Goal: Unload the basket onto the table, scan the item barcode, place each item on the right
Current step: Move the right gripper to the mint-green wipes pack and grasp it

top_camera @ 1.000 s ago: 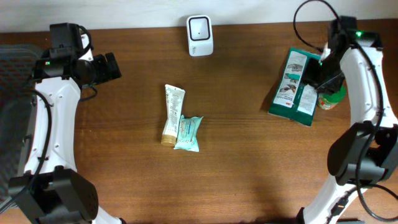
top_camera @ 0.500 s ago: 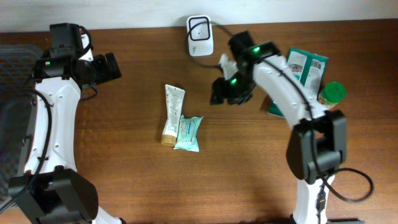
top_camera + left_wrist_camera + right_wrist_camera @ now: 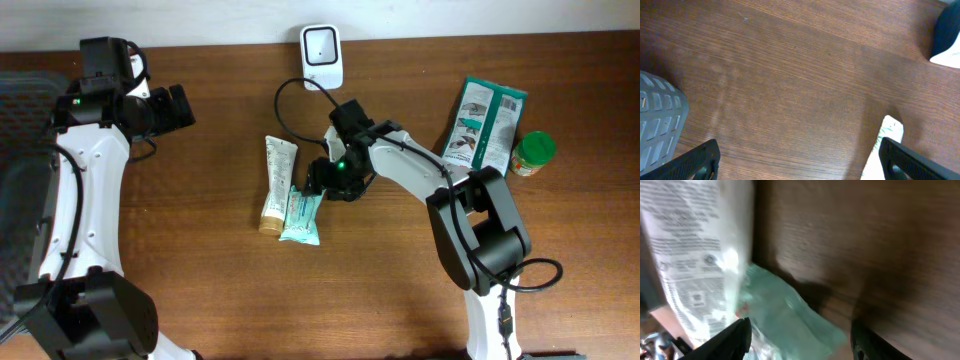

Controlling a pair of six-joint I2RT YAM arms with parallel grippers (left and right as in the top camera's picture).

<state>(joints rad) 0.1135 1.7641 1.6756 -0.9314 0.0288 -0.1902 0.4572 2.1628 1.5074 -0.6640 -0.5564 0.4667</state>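
Jaws of the right gripper (image 3: 322,184) stand partly apart with the upper end of the teal wipes packet (image 3: 303,215) between them; whether they touch it cannot be told; jaws of the left gripper (image 3: 181,107) stand wide and empty, above bare wood at the counter's (image 3: 180,260) far left; white tube (image 3: 277,183) lies lengthwise at mid-counter, its cap towards the near edge, the packet touching its right side; barcode scanner (image 3: 321,57), white with a dark face, stands upright at the far edge, well apart from both items; green box (image 3: 485,125) lies flat at the right, a green-lidded jar (image 3: 533,153) just beside it; grey perforated object (image 3: 660,125) at the left edge.
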